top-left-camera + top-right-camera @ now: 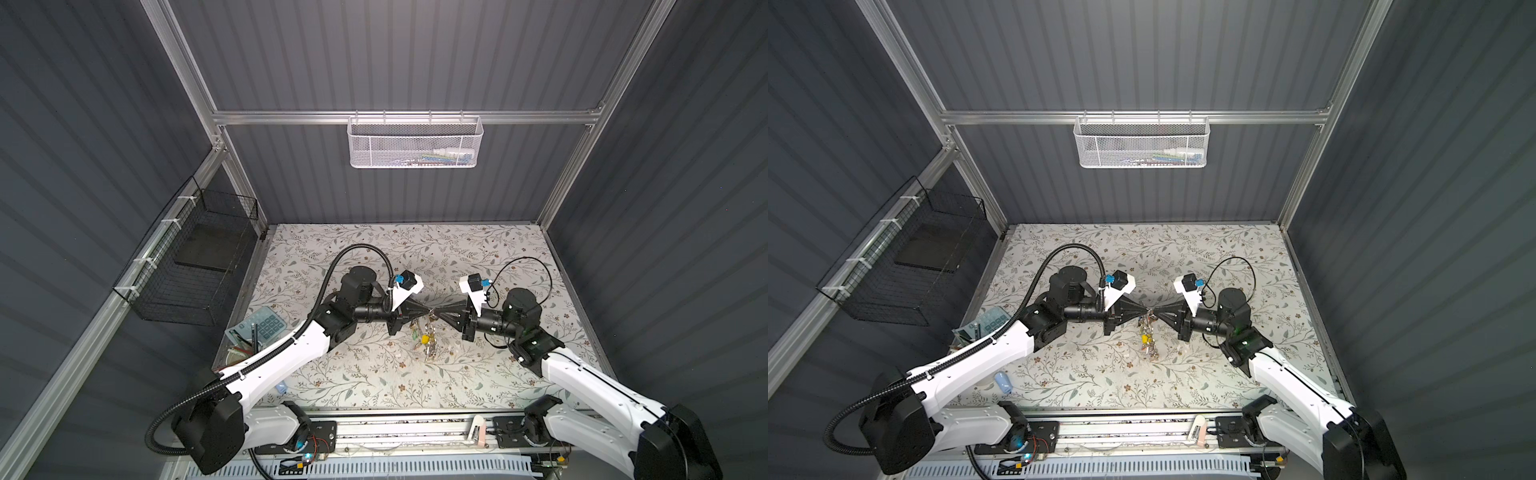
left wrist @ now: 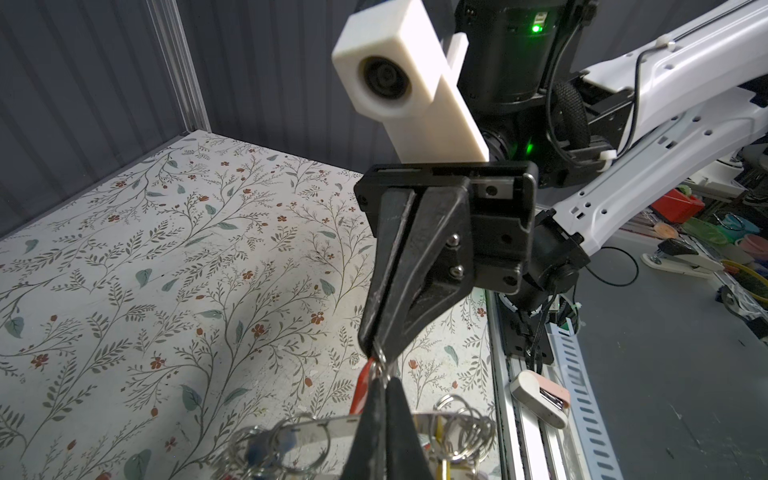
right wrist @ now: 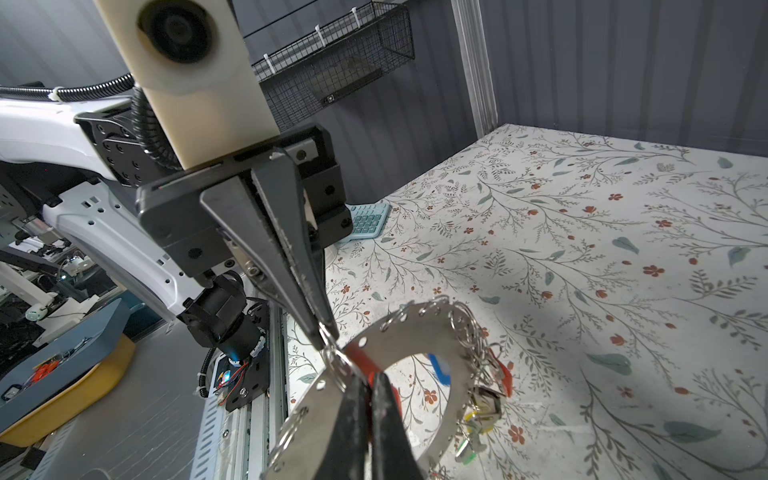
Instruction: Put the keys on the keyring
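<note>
Keys (image 3: 360, 354) mostly hidden; keyring (image 3: 419, 332) cropped

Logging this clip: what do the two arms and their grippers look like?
Both arms have white shells with black joints and bases. The left arm carries a ribbed black conduit; the right arm a thin black cable. The left gripper and right gripper have tapering black wedge fingers. Each wrist bears a white camera block; green lights glow on the right arm.
</note>
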Robot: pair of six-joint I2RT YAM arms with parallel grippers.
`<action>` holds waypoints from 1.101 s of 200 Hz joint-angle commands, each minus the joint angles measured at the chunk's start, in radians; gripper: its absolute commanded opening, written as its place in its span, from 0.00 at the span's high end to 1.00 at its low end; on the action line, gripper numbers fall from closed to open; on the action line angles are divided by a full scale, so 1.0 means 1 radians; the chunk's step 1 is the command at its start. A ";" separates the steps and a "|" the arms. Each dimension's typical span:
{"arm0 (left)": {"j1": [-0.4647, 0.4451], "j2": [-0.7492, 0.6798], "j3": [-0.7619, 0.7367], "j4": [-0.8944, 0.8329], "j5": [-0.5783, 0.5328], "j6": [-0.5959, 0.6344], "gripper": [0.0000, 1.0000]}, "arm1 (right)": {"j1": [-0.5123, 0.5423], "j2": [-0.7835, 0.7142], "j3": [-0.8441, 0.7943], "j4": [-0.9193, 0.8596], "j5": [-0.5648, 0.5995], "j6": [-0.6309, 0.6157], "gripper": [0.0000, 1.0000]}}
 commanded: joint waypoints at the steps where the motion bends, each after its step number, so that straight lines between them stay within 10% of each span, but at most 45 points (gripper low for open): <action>1: -0.005 -0.025 0.023 0.034 0.013 0.006 1.00 | 0.001 -0.002 0.033 0.009 0.003 -0.002 1.00; 157: -0.005 -0.145 0.017 -0.115 -0.133 0.102 1.00 | 0.001 0.004 0.074 -0.136 0.137 -0.056 1.00; 220: -0.004 -0.118 0.029 -0.087 -0.112 0.087 1.00 | 0.001 -0.006 0.066 -0.128 0.152 -0.055 0.79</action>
